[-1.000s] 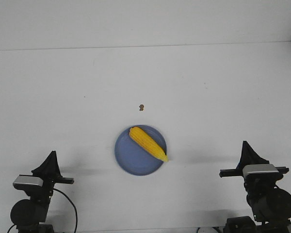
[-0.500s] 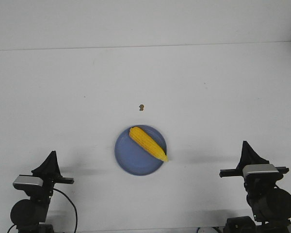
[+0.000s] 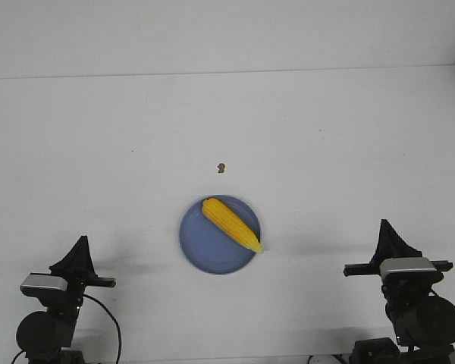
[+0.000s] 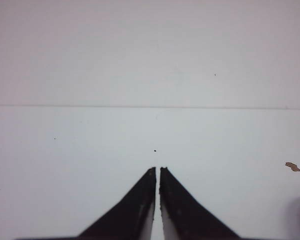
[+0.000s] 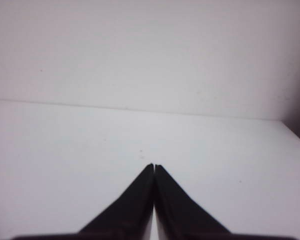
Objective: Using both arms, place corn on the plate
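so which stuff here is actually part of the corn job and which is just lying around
Part of the job:
- corn, lying across the plate, its tip over the rim
- plate
- left gripper, fingers shut, empty
- right gripper, fingers shut, empty

Just lying about:
- small brown speck on the table, beyond the plate

Corn [image 3: 232,224] on plate [image 3: 205,246], mid-table; speck [image 3: 221,167] behind plate; arms flank near edge.

I work in what looks like a lab or test bench. A bare white table [image 3: 326,152] meets a plain white wall [image 3: 227,34], and my two arms sit at its near edge.
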Robot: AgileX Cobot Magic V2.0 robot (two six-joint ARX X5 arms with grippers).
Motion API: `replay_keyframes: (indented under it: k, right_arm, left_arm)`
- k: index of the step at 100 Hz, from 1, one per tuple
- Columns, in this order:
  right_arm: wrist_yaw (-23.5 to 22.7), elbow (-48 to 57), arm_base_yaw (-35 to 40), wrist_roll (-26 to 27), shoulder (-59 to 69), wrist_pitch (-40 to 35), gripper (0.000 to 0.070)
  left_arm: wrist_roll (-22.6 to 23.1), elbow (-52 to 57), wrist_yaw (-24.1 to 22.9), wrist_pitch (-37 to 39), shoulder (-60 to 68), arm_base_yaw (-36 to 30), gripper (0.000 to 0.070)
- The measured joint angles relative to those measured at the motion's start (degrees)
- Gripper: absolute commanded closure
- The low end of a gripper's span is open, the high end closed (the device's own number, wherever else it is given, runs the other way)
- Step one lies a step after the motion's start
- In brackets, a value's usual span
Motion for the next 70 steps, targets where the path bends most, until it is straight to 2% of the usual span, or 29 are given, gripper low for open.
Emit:
replay_keyframes:
  k: [24, 45, 70]
  right_arm:
    - [-0.22, -12.61, -0.02, 0.04, -9.84, 9.27, 0.0693]
    - [-0.63, -16.90, -0.42, 0.61, -9.51, 12.46, 0.0693]
    - [-0.61, -23.32, -1.53, 0.61, -9.53, 22.25, 0.0693]
  left_arm:
    - [-0.02, 0.00, 0.02, -0.07, 0.00, 0.00, 0.0688]
    - [-0.02, 0.00, 0.02, -0.15, 0.04, 0.00, 0.0688]
    - [-0.02, 0.00, 0.02, -0.15, 0.04, 0.00, 0.0688]
